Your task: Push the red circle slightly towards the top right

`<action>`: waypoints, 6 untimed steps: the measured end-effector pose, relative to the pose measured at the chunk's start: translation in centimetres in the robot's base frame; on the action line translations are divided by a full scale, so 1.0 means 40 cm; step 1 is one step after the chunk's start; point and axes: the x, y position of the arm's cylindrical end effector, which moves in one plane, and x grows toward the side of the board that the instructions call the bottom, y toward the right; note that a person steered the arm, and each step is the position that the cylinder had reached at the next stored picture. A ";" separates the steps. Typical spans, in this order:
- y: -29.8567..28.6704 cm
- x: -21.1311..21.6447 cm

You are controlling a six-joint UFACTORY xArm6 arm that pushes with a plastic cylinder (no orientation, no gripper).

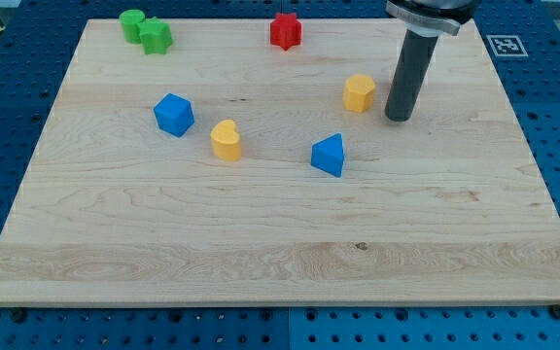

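One of two red blocks (285, 31) in view looks star-shaped and sits near the board's top edge, about the middle. A sliver of the red circle shows behind my arm. My tip (398, 118) rests on the board right of centre, well below and to the right of the red star. It stands just right of a yellow hexagon-like block (360, 93), with a small gap between them.
Two green blocks (131, 21) (156, 37) touch at the top left. A blue block (174, 114) sits left of centre, with a yellow heart (227, 140) to its lower right. A blue triangle (329, 155) lies below the yellow hexagon. The wooden board (280, 262) lies on a blue perforated table.
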 end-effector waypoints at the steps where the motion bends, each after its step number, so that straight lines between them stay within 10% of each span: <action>1: 0.010 -0.083; 6: 0.193 -0.130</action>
